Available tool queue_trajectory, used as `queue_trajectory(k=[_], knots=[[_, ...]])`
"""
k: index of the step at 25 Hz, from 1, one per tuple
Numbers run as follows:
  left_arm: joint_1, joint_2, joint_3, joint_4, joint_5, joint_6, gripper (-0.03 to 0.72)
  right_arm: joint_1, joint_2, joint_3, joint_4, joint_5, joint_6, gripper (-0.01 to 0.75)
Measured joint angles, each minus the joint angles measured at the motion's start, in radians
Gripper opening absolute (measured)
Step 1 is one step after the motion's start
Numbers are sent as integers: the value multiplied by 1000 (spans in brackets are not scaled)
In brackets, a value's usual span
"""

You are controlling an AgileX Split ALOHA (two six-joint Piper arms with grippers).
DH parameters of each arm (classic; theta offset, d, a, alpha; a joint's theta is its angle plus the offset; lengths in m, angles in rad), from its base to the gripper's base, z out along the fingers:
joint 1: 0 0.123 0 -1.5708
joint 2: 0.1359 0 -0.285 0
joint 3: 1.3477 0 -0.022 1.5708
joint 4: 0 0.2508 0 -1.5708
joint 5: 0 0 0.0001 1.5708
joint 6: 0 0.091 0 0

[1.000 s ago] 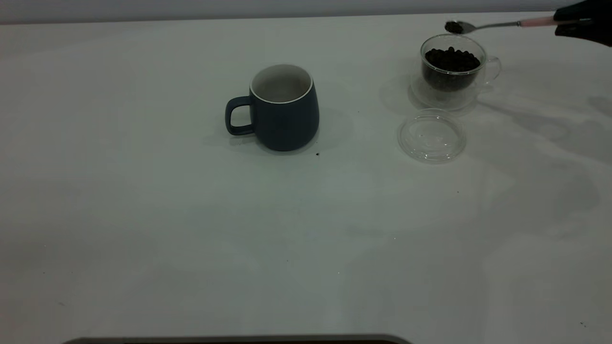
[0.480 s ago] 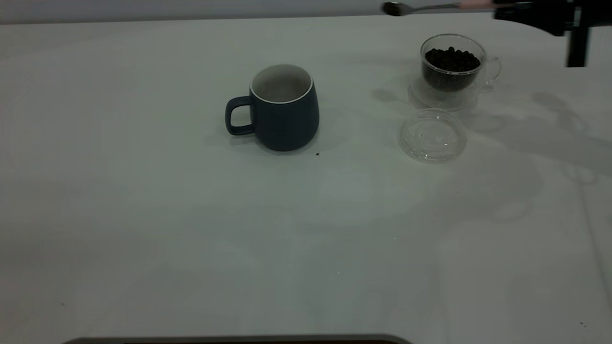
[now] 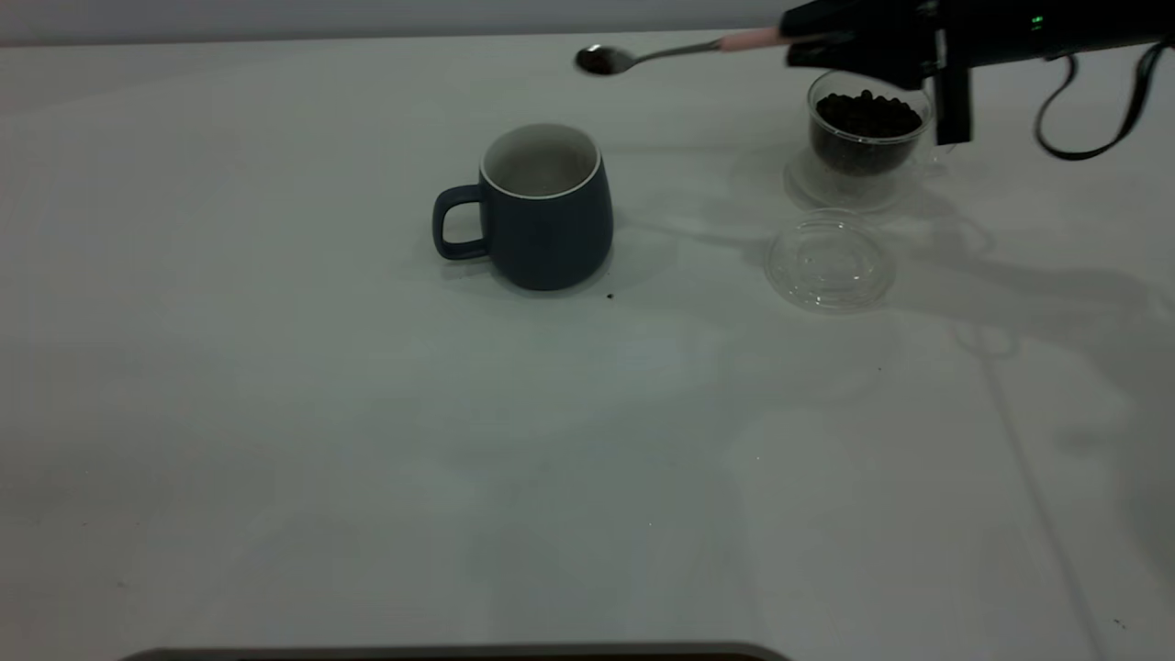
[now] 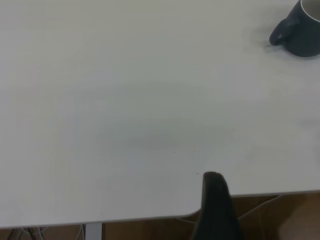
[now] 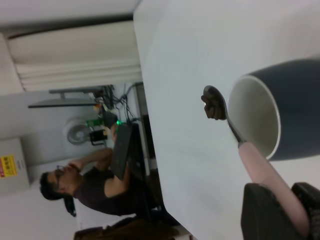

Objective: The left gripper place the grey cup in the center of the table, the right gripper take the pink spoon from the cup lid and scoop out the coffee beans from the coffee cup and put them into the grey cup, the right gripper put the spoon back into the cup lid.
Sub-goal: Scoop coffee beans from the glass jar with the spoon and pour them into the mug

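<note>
The right gripper (image 3: 812,41), pinching the spoon (image 3: 643,57), has carried beans (image 3: 595,62) from the coffee cup (image 3: 867,133) nearly over the grey cup (image 3: 543,207); tipping comes next.

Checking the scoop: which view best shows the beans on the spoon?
Right wrist view: the beans sit close up in the spoon bowl. The exterior view shows only a dark dab there; the left wrist view shows no spoon.
</note>
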Motion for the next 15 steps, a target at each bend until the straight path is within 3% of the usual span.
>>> queue_trajectory(k=[9,12,15], knots=[[0,0,0,0,0,0,569,84,0,0,26,-92,-102,114],[0,0,0,0,0,0,569,85,0,0,31,-129,-227,114],[0,0,0,0,0,0,569,85,2,0,45,-164,-458,114]])
